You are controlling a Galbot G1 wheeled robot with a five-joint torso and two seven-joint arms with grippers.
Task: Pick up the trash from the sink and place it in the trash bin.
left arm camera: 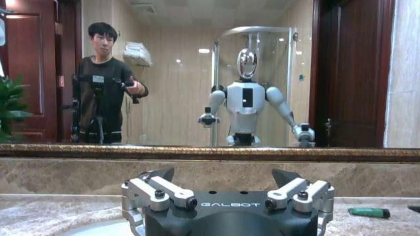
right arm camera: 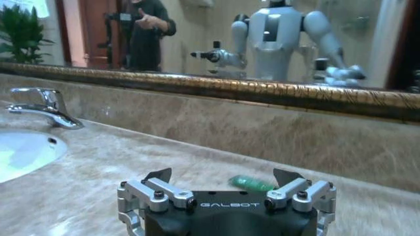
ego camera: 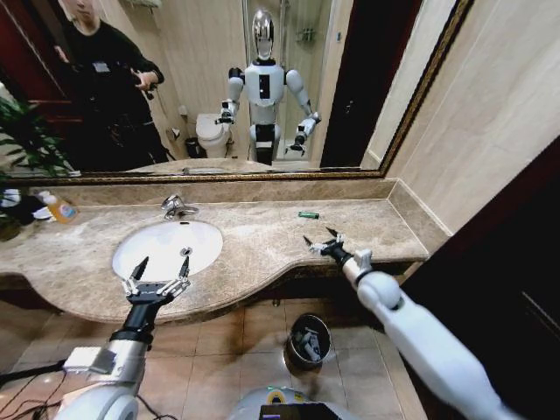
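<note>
My left gripper (ego camera: pixel 161 265) hovered splayed over the white oval porcelain sink (ego camera: pixel 166 248). My right gripper (ego camera: pixel 321 238) hung, fingers apart, above the beige marble counter (ego camera: pixel 254 236), near a small green tube (ego camera: pixel 307 214).

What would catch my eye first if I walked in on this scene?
Probably the two open black grippers: the left gripper at the front rim of the white sink, the right gripper over the marble counter. Ahead of the right one lies a small green piece near the back wall. Down on the floor between the arms stands the shiny dark trash bin.
</note>
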